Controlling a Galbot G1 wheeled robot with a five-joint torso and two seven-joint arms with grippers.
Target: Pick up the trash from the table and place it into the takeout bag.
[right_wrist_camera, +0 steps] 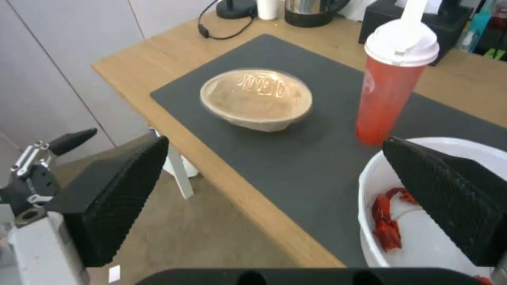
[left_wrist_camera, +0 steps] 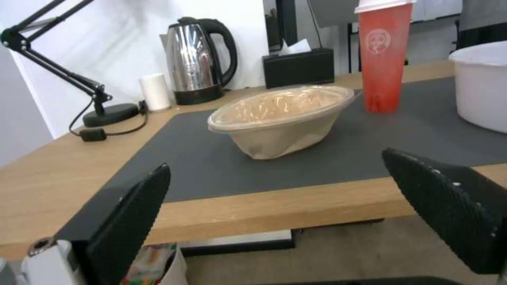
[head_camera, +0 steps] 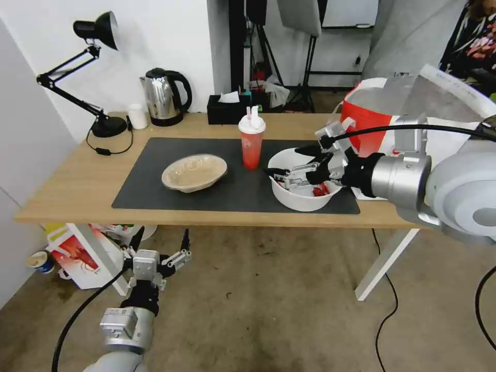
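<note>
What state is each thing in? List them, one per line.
Deep white round bowl: upright on mat, red shells inside.
Red drink cup with white lid: upright, lidded.
Shallow beige round dish: upright, flat on mat.
Large white takeout bag: open.
Right gripper: open, over bowl.
Left gripper: open, below table edge.

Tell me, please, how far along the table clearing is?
Nothing is bagged yet: white bowl, red cup and beige dish all sit on the table. The right gripper hovers open over the bowl beside the takeout bag; the left gripper waits below.
</note>
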